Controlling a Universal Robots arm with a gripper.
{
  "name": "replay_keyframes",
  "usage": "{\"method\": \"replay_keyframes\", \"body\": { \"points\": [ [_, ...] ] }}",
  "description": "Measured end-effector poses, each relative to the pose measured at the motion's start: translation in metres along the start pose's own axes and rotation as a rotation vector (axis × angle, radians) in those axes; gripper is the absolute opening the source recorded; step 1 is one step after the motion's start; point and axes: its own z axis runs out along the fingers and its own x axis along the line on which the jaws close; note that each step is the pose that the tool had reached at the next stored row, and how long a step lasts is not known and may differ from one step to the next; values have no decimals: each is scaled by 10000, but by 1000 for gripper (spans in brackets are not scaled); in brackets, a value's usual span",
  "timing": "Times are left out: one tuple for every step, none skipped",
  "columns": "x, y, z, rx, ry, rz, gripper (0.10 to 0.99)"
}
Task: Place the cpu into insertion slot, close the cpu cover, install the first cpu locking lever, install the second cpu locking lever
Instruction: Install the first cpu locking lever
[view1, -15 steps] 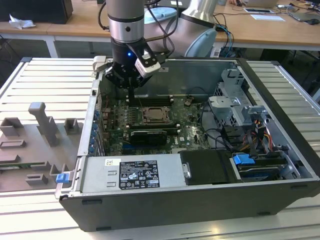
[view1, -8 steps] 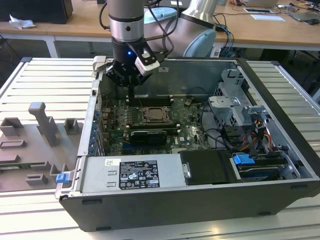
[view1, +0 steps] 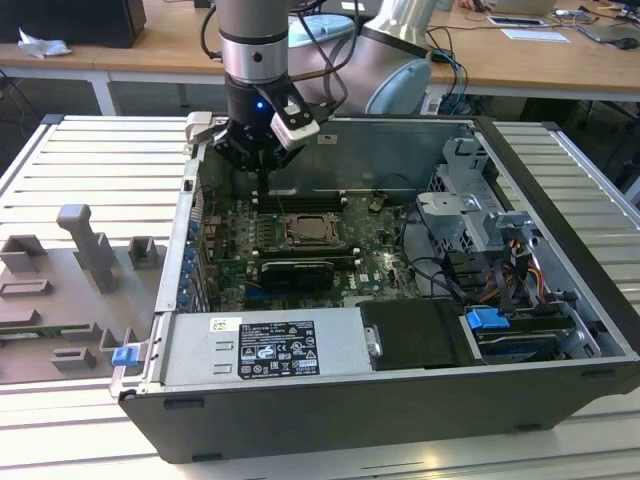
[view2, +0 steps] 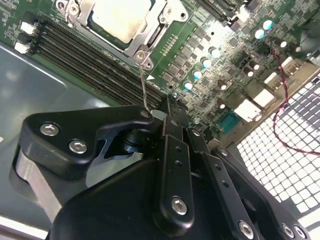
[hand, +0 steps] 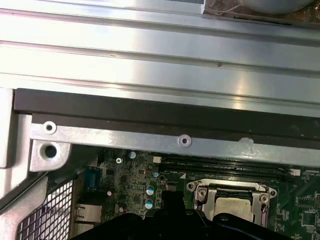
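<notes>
- A ribbed grey tabletop (view1: 60, 150) carries an open computer case (view1: 330, 400).
- The hand (view1: 262, 182) hangs over the green board with its fingers pinched together, just beside the insertion slot (view1: 305, 232).
- The cpu (view2: 122, 17) lies in the slot, framed by the cpu cover (view2: 150, 39).
- A thin locking lever (view2: 143, 82) rises from the slot's corner to just beside the hand's tips.

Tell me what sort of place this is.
Probably a robotics lab or workshop: a robot arm hangs over an open computer case on a slatted metal table, with wooden desks behind.
</notes>
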Motion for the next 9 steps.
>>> {"method": "replay_keyframes", "body": {
  "points": [
    [-11,6,2,0,1,-3,106],
    [-24,10,3,-1,0,-2,106],
    [-42,10,4,0,-1,-1,106],
    [-62,9,5,0,0,0,106],
    [-106,6,7,1,1,0,106],
    [-178,0,9,0,2,0,106],
    [-259,-6,12,0,4,0,106],
    [-312,-11,14,0,5,-1,106],
    [-353,-14,16,-1,5,0,106]
  ]
}}
